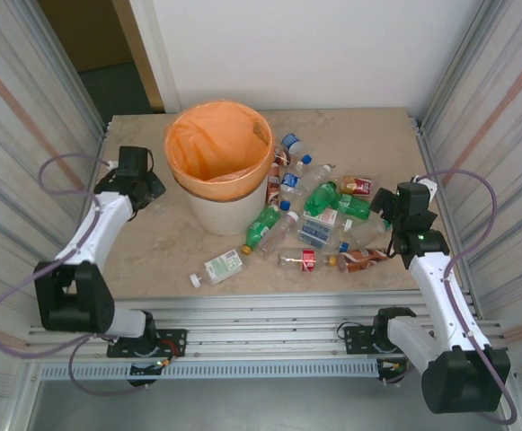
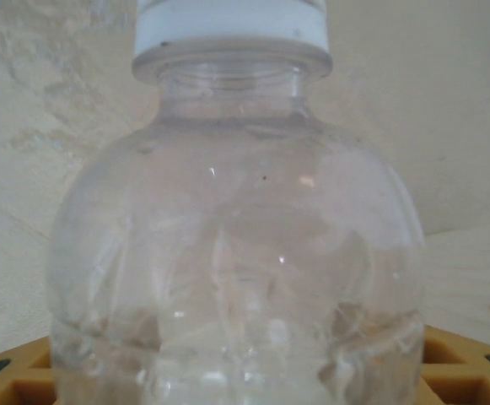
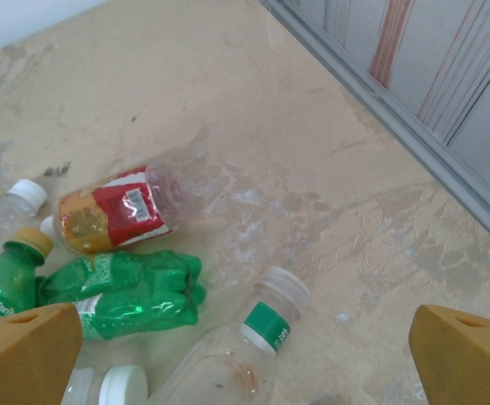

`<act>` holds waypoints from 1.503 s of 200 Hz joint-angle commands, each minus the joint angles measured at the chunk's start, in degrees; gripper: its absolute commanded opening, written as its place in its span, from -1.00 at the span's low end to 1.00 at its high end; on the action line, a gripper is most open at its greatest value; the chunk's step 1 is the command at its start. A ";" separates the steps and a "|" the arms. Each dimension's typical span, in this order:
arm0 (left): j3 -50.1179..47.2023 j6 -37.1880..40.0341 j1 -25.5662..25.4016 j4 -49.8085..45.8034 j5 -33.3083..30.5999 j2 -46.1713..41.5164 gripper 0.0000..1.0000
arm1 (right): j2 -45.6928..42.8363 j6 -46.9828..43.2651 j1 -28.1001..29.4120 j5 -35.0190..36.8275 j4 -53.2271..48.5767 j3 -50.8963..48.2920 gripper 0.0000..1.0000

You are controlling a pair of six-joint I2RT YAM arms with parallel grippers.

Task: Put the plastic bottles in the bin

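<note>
Jaws of the left gripper (image 2: 245,375) are found narrowed about a clear bottle (image 2: 236,253), with a yellow finger (image 2: 25,384) seated at each flank below the shoulder. The white cap (image 2: 230,25) points away from the wrist, so the body is judged to be gripped across its broad part for carriage. In the overhead view this gripper is placed just left of the bin (image 1: 234,211), low over the tabletop (image 1: 153,251). A lift over the rim and its orange liner (image 1: 198,144) is judged necessary before release.

Jaws of the right gripper (image 3: 245,342) are held wide and empty above the right edge of the loose bottles (image 1: 319,211), which lie scattered on the tabletop right of the bin. A red-labelled bottle (image 3: 118,211) and a crushed green bottle (image 3: 126,295) lie close below. The wide stance is judged to be readiness for a pick.
</note>
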 commanded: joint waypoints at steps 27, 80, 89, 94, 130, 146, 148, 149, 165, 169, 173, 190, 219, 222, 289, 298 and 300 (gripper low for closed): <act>4.68 5.05 -3.02 -2.27 -3.69 -11.11 -0.07 | -2.34 2.28 0.48 1.01 -0.69 -0.14 0.96; 11.90 11.06 -8.67 1.74 -3.60 -16.52 -0.07 | -5.30 3.06 0.51 0.15 -0.07 -0.19 0.96; 13.08 12.13 -9.77 2.84 -3.18 -16.47 -0.07 | -5.80 3.06 0.52 -0.08 -0.01 -0.14 0.96; 13.87 12.74 -10.33 3.71 -2.82 -16.25 -0.07 | -6.08 3.11 0.49 -0.05 -0.10 -0.06 0.96; 20.17 16.99 -14.20 7.70 -0.64 -11.57 -0.07 | -6.58 3.93 0.36 0.94 -1.72 1.39 0.96; 23.58 19.45 -16.09 8.84 1.20 -7.97 -0.06 | -6.68 4.68 0.43 1.68 -2.80 2.05 0.96; 23.95 19.71 -16.28 9.01 1.38 -7.46 -0.06 | -6.74 4.75 0.37 1.81 -2.85 2.19 0.96; 24.06 19.93 -16.42 9.08 1.49 -7.24 -0.07 | -6.71 4.75 0.40 1.86 -2.91 2.21 0.96; 27.74 22.46 -17.82 9.24 3.65 -3.10 -0.08 | -7.27 5.30 0.36 2.64 -3.42 2.47 0.96; 28.60 22.95 -18.08 9.08 4.22 -2.09 -0.08 | -7.41 5.49 0.36 3.04 -3.59 2.41 0.96; 29.51 23.37 -18.25 9.00 4.69 -1.04 -0.08 | -7.53 5.85 0.38 3.54 -4.00 2.62 0.96; 33.40 25.34 -18.98 7.63 7.02 3.39 -0.08 | -7.80 6.68 0.27 5.26 -5.28 3.31 0.96; 40.73 28.99 -20.39 2.57 10.64 11.31 -0.08 | -7.82 5.74 0.36 5.21 -6.02 4.10 0.96; 41.39 29.40 -20.63 2.04 10.85 12.02 -0.08 | -7.75 5.74 0.39 5.17 -6.08 4.23 0.96; 49.17 33.92 -21.03 -9.33 15.35 21.62 -0.07 | -6.24 5.34 0.35 5.09 -6.83 4.18 0.96; 49.73 34.44 -21.04 -10.85 15.23 22.56 -0.06 | -6.07 5.43 0.35 5.00 -6.71 4.08 0.96; 49.87 34.53 -21.04 -11.18 15.26 22.70 -0.06 | -6.02 5.45 0.37 5.00 -6.67 4.01 0.96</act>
